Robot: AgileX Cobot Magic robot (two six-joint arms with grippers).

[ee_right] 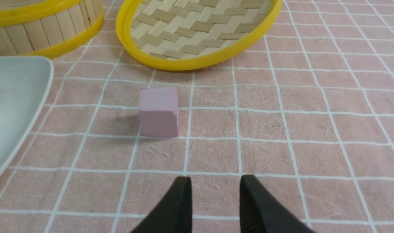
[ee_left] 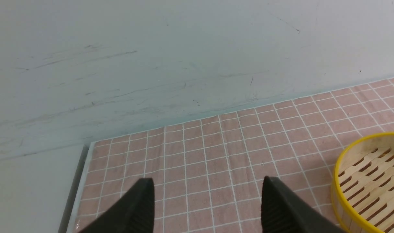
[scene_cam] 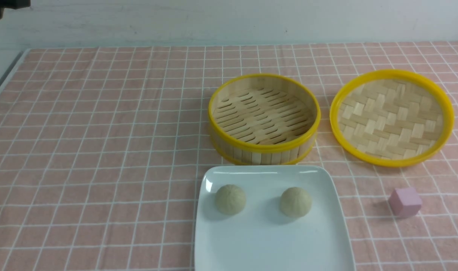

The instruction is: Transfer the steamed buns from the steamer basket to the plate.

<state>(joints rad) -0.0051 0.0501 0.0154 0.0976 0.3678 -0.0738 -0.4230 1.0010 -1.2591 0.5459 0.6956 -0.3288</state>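
Two buns (scene_cam: 230, 199) (scene_cam: 295, 202) found sitting on the plate (scene_cam: 266, 248), side by side, apart, toward its far half. Nothing in the basket (scene_cam: 263, 149) just behind the plate, bare slat floor only. Looks finished; probably no further pick needed, only a retreat.

Left gripper (ee_left: 207, 180): spread wide, holding nothing, hovering over the checked cloth (scene_cam: 101, 150), basket rim off to one side. Right gripper (ee_right: 215, 177): parted narrowly, nothing between, low over cloth just short of the pink cube (ee_right: 158, 111), plate corner also in shot. Judged nearer the plate: right arm, buns lying across the plate edge from it. Round buns, so no long axis to line up with.

Lid (scene_cam: 392, 162) lying hollow side up, right of basket, clear of plate.
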